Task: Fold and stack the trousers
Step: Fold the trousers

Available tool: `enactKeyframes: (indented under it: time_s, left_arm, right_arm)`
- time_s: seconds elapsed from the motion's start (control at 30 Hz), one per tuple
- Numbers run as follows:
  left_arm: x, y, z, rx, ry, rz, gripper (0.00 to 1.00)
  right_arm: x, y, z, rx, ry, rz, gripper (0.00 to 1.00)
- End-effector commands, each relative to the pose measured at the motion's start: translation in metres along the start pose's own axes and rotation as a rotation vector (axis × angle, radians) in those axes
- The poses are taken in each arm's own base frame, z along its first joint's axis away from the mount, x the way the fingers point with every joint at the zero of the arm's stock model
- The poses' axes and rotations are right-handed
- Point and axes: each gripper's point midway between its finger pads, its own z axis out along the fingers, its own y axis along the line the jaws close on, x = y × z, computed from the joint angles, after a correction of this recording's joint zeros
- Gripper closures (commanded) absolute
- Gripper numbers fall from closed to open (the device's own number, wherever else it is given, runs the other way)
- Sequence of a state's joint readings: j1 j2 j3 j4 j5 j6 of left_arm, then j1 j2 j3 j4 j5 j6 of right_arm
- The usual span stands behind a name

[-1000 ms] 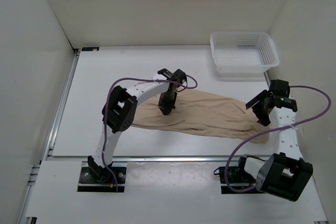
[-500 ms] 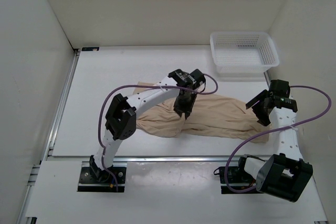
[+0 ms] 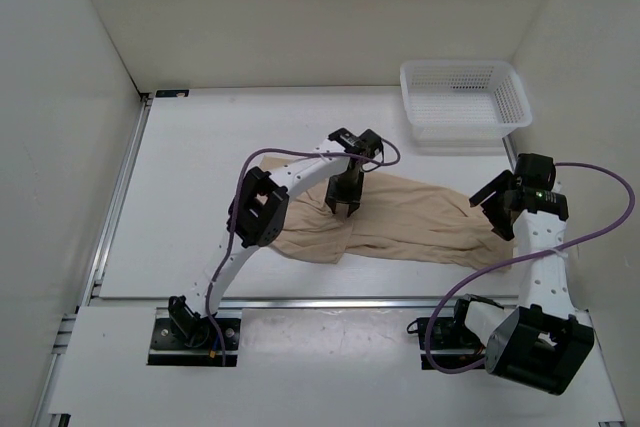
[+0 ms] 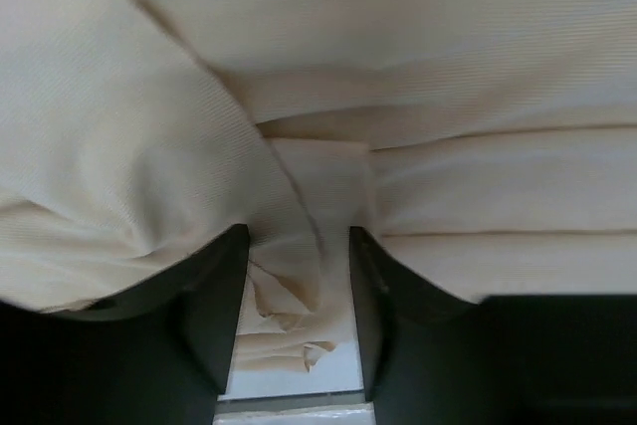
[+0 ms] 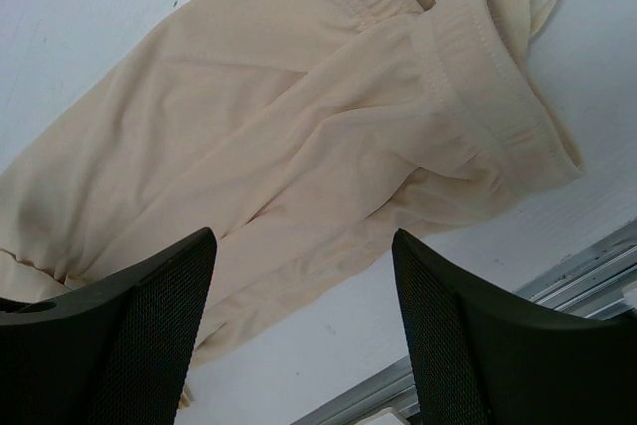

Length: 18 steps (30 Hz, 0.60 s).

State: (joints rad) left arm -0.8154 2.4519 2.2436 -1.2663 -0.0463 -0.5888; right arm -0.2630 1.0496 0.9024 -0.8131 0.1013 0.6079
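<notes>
The beige trousers [image 3: 420,222] lie across the middle of the table, their left end bunched and partly folded over. My left gripper [image 3: 342,204] points down onto the left half and is half open, closing on a gather of the fabric. In the left wrist view the cloth [image 4: 448,77] fills the frame and runs between the two dark fingers [image 4: 214,306]. My right gripper [image 3: 497,215] hovers open and empty over the right end. In the right wrist view the elastic waistband [image 5: 488,77] lies beyond the open gripper [image 5: 304,340].
A white mesh basket [image 3: 465,97] stands at the back right, near the right wall. White walls close in the table on the left, back and right. A metal rail [image 3: 330,300] runs along the near edge.
My left gripper has moved right with the fabric, dragging the trousers' left end toward the middle so it bunches. In the last half second it drew back slightly. The right gripper has hardly moved.
</notes>
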Motion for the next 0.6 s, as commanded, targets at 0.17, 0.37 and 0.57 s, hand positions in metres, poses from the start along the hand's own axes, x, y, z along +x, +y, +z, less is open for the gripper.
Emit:
enactKeyframes:
  time_s: [0.17,0.37,0.57]
  left_arm:
    - [0.019,0.018,-0.018,-0.067,-0.036,-0.017,0.5]
    - [0.029,0.016,-0.029,-0.042,-0.034,-0.009,0.9]
    - [0.025,0.017,-0.067,-0.013,-0.09,-0.014,0.79]
  right_arm:
    - [0.001,-0.002,-0.004,-0.001,-0.006,-0.039,0.24]
    - [0.001,-0.002,-0.004,-0.001,-0.005,-0.039,0.24]
    - [0.001,-0.002,-0.004,-0.001,-0.005,-0.039,0.24]
